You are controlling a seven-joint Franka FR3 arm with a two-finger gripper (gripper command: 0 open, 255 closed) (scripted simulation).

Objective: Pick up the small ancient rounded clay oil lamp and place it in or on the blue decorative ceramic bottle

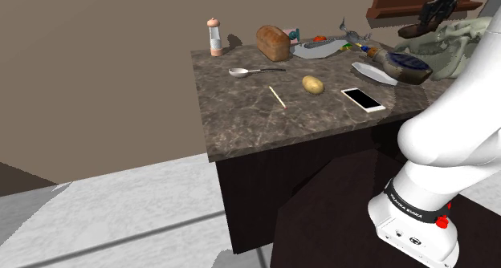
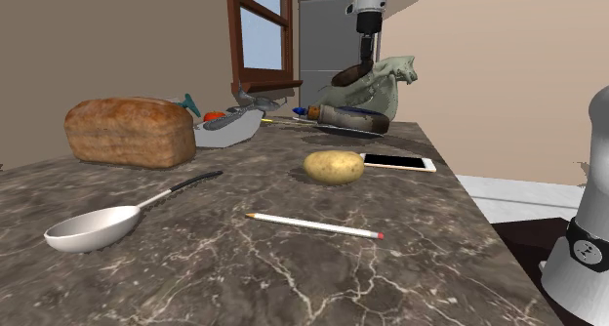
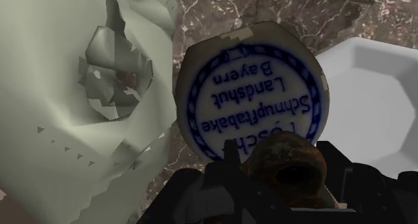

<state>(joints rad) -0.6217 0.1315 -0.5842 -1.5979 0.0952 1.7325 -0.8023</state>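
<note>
— Starting nearest in the second exterior view, what lies on the marble counter (image 2: 420,275)?
— A white spoon (image 2: 93,226), a pencil (image 2: 312,224), then a potato (image 2: 333,166) beside a phone (image 2: 398,162).
— And the gripper (image 2: 362,64)?
— Farther back, raised and clamped on the brown oil lamp (image 2: 348,77), above the blue-lettered bottle (image 2: 356,119), which lies on its side before a grey-green figure (image 2: 390,85).
</note>
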